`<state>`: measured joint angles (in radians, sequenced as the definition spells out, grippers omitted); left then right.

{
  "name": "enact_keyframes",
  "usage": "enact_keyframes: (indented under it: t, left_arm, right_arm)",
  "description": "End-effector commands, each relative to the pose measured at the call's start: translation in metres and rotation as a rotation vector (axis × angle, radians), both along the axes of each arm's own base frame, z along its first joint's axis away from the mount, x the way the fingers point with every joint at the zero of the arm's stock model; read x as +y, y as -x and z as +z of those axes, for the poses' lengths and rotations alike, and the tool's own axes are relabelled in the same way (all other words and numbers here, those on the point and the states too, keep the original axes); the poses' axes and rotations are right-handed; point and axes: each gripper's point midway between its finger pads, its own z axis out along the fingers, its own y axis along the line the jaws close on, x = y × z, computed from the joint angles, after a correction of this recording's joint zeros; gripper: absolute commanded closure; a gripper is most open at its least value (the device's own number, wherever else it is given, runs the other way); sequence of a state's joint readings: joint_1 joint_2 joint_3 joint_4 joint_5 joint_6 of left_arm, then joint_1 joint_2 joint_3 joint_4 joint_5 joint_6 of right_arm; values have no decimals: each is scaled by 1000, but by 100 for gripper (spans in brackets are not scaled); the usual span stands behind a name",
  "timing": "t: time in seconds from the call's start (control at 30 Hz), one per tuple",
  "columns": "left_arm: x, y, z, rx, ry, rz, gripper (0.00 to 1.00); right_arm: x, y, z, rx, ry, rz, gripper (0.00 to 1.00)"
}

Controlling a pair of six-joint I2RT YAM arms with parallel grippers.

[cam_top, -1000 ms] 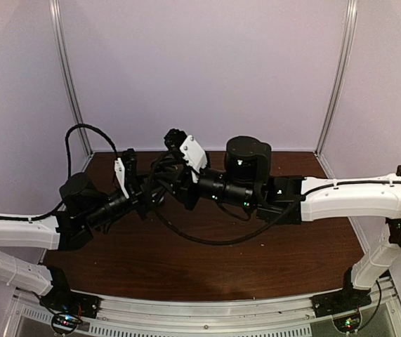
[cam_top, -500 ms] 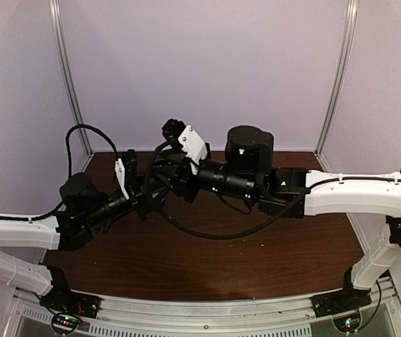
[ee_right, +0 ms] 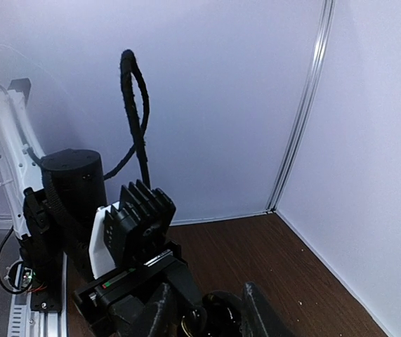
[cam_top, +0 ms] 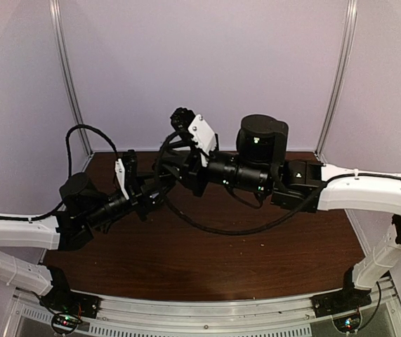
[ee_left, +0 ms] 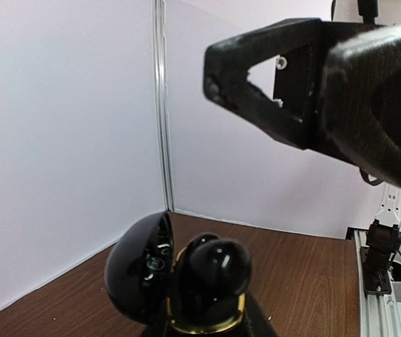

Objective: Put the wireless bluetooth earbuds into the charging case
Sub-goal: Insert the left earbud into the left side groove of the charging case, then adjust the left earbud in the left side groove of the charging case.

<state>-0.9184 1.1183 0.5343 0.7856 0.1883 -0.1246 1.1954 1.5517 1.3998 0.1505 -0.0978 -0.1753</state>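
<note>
A glossy black charging case (ee_left: 140,270) with a gold rim stands between the jaws of my left gripper (ee_left: 207,330), which is shut on its base. Its lid is swung open to the left. Two black earbuds (ee_left: 218,263) sit in the case, their rounded tops sticking up above the rim. My right gripper (ee_left: 218,74) hangs above and to the right of the case, apart from it. In the right wrist view its two fingers (ee_right: 159,309) stand apart, open and empty, with the case (ee_right: 221,316) showing below between them. In the top view both grippers (cam_top: 161,179) meet at centre left, hiding the case.
The brown wooden table (cam_top: 256,260) is boxed in by pale walls with metal corner posts (cam_top: 337,77). A black cable (cam_top: 214,228) loops under the right arm, another (cam_top: 74,140) over the left arm. A metal rail (ee_left: 379,295) runs along the table's near edge.
My right arm has lifted and drawn back to the right, taking its gripper up off the case. The left arm and the case have stayed where they were.
</note>
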Motion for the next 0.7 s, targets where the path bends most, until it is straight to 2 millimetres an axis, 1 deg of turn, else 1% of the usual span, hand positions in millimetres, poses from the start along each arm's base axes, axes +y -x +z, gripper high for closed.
enact_keyframes:
  t: [0.0,0.1,0.2,0.37,0.67]
  left_arm:
    - [1,3,24,-57,47,-11,100]
    - [1,3,24,-55,45,-9,100]
    - [1,3,25,-58,44,-8,100]
    - [-1,2,25,-59,40,-7,100]
    - [-2,2,26,-65,36,-11,100]
  right_arm:
    - [-5,16,5,27,-3,72,72]
    - [-1,19,-1,48,14,96,78]
    - [1,21,-9,65,33,111,82]
    - [4,21,-21,83,54,108,85]
    - [8,10,-35,84,89,55,88]
